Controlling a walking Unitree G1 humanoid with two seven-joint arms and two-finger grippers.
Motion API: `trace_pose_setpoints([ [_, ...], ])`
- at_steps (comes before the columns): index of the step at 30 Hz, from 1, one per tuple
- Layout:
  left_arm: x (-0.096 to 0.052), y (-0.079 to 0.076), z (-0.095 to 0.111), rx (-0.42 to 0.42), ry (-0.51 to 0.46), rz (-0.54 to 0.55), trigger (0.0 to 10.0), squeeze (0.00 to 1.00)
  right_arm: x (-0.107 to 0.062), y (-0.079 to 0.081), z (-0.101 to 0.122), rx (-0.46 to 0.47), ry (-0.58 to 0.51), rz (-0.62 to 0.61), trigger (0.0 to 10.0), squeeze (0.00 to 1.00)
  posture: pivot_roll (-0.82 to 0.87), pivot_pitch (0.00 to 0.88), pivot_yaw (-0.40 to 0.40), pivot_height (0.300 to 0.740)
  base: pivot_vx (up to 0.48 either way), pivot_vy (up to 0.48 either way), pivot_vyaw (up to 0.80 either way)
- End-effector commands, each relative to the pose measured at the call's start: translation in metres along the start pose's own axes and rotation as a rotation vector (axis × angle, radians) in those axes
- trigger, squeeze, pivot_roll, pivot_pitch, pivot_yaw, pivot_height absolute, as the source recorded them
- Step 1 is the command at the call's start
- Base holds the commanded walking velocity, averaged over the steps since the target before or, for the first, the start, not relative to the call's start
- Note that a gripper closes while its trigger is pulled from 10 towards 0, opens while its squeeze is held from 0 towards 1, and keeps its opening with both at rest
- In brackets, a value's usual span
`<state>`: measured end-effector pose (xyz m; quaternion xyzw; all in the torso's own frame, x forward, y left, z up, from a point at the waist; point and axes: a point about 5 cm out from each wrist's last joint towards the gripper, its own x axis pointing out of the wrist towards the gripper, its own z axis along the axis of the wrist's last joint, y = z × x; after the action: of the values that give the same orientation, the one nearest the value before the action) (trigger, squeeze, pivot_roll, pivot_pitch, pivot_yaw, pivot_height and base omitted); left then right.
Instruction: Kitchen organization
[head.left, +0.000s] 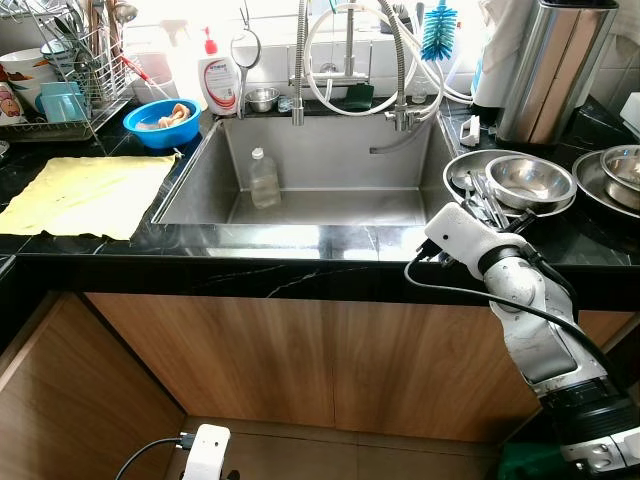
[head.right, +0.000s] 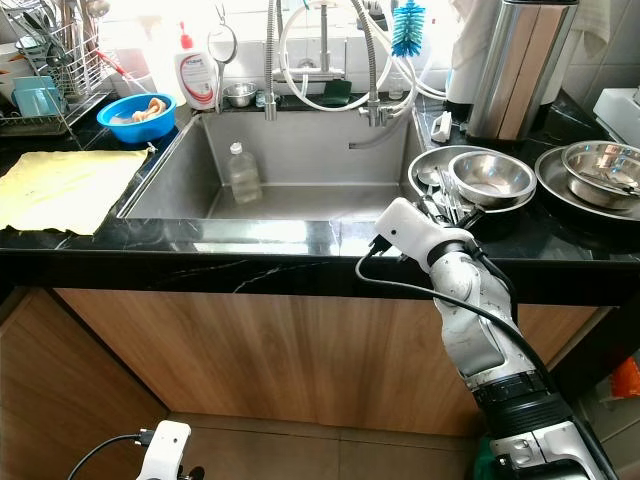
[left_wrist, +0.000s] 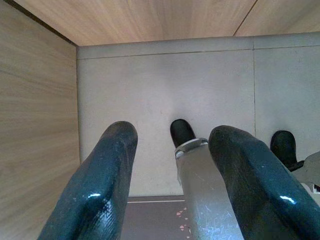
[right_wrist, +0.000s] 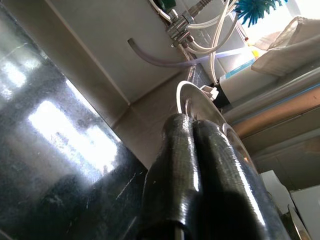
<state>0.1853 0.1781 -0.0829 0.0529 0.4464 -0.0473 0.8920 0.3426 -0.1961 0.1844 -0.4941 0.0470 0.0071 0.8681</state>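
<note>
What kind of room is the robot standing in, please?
A home kitchen, most likely. A steel sink is set into a black counter, a dish rack stands at the left, and metal bowls are stacked at the right, by the right gripper.

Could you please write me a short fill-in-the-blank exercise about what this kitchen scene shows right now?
1. The clear plastic bottle stands inside the ____.
2. The cloth spread on the counter left of the sink is ____ in colour.
3. The right tool has its fingers ____, at the counter edge by the steel bowls.
4. The left tool hangs low with its fingers ____.

Missing words: sink; yellow; shut; open
</note>
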Motion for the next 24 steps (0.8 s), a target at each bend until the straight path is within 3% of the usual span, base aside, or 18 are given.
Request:
trace_pose_setpoints([
  [1,0.0,0.005,-0.001,0.02,0.015,0.011,10.0,0.0,0.003,-0.003,0.006,0.015,-0.009,-0.012,0.0,0.0,-0.19,0.0,0.094,0.74,0.0,0.0,0.0],
  [8,0.0,0.007,0.001,0.021,0.012,0.016,10.0,0.0,0.004,-0.004,0.009,0.028,-0.031,-0.019,0.0,0.0,-0.19,0.0,0.095,0.74,0.0,0.0,0.0],
  [13,0.0,0.008,0.001,0.02,0.013,0.019,10.0,0.0,0.003,-0.008,0.02,0.117,-0.091,-0.058,0.0,0.0,-0.19,0.0,0.095,0.74,0.0,0.0,0.0],
  [17,0.0,0.008,0.001,0.018,0.013,0.02,10.0,0.0,0.003,-0.02,0.028,0.113,-0.13,-0.126,0.0,0.0,-0.19,0.0,0.095,0.74,0.0,0.0,0.0],
  [21,0.0,0.009,0.001,0.015,0.012,0.022,10.0,0.0,0.0,-0.036,0.038,0.023,-0.176,-0.223,0.0,0.0,-0.19,0.0,0.096,0.74,0.0,0.0,0.0],
  [24,0.0,0.009,0.001,0.017,0.012,0.024,10.0,0.0,-0.002,-0.043,0.047,0.056,-0.22,-0.25,0.0,0.0,-0.19,0.0,0.097,0.74,0.0,0.0,0.0],
])
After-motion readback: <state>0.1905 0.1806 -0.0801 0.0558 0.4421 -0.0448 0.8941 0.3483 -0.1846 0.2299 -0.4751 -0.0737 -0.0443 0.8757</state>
